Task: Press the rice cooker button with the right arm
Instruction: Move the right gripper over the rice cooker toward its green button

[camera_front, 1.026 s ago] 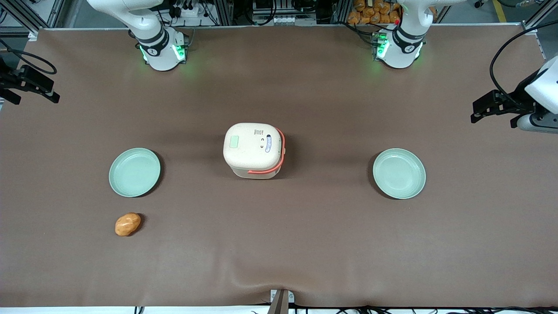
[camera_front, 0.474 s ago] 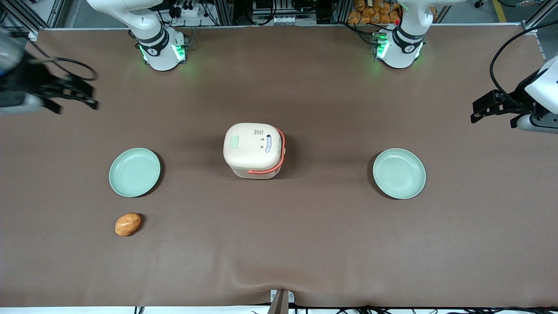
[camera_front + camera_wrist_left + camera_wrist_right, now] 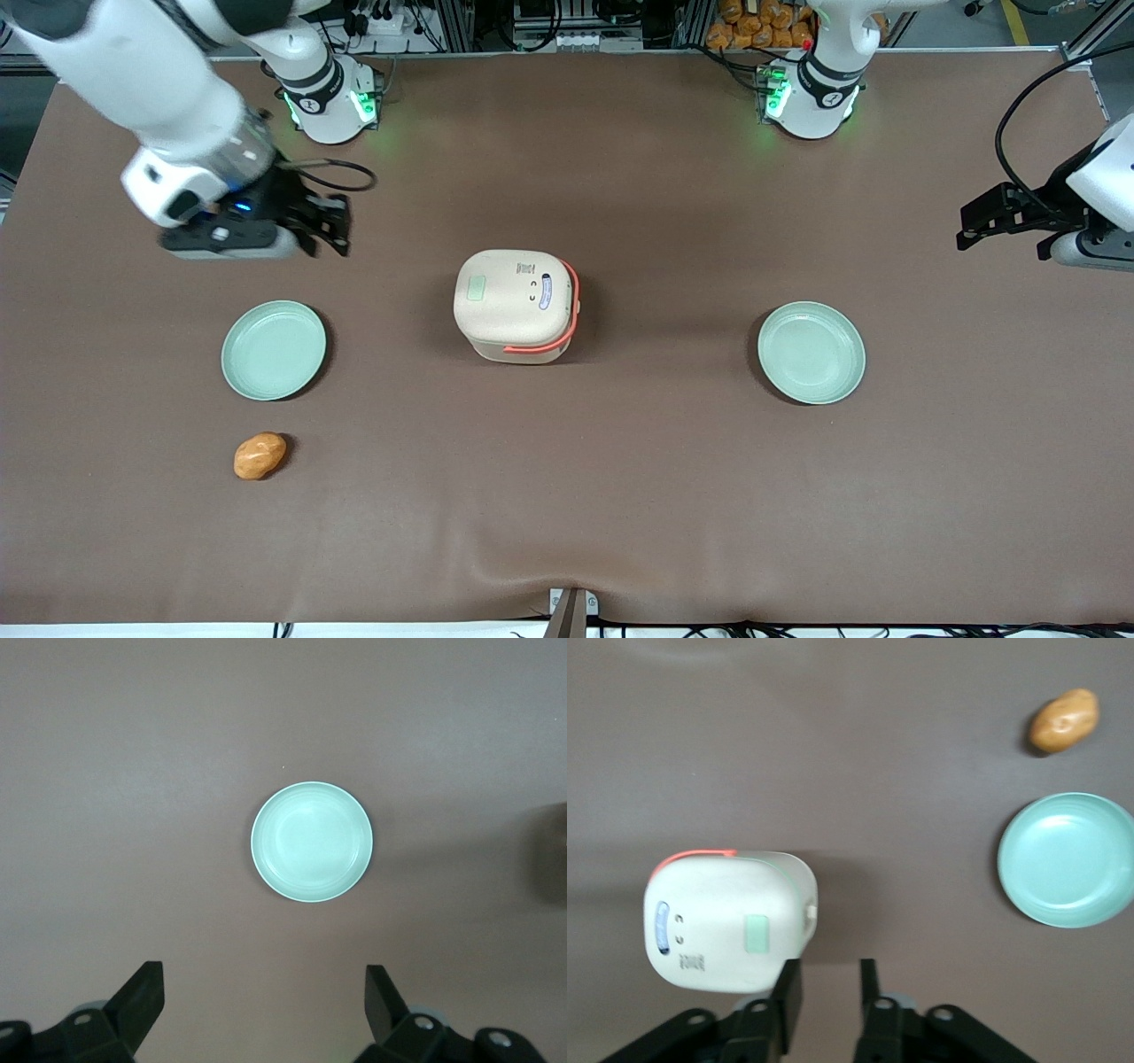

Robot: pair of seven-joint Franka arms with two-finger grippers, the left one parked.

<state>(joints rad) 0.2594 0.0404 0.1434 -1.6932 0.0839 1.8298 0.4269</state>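
I am on the approach, nothing pressed yet. My small black gripper (image 3: 323, 226) hangs over bare brown table (image 3: 620, 496), well apart from the cream rounded-square rice cooker (image 3: 516, 304) with its orange-red handle band (image 3: 567, 310); its lid is down and it stands at the middle of the table. From my gripper, as the front camera sees it, the cooker lies at about four o'clock. My two fingers (image 3: 788, 992) stand close together with a narrow gap between them and grip nothing, which I judge suits a poke with the fingertips.

The next move calls for carrying my large white jointed right arm (image 3: 133, 71) toward the middle of the table until the fingertips are above the cooker, then coming down onto its button. Which mark is the button I cannot say for sure: the lid carries a pale green square (image 3: 757, 934) and a small bluish oval panel (image 3: 661, 926).

The wrist camera shows what the front one does not: my finger gap, and a small knob on the cooker's edge nearest my fingers. The front camera alone shows my gripper's place on the table, plus both round mint-green plates (image 3: 274, 349), (image 3: 811, 352); the wrist camera catches only the one near the orange-brown potato-like lump (image 3: 1066, 720).
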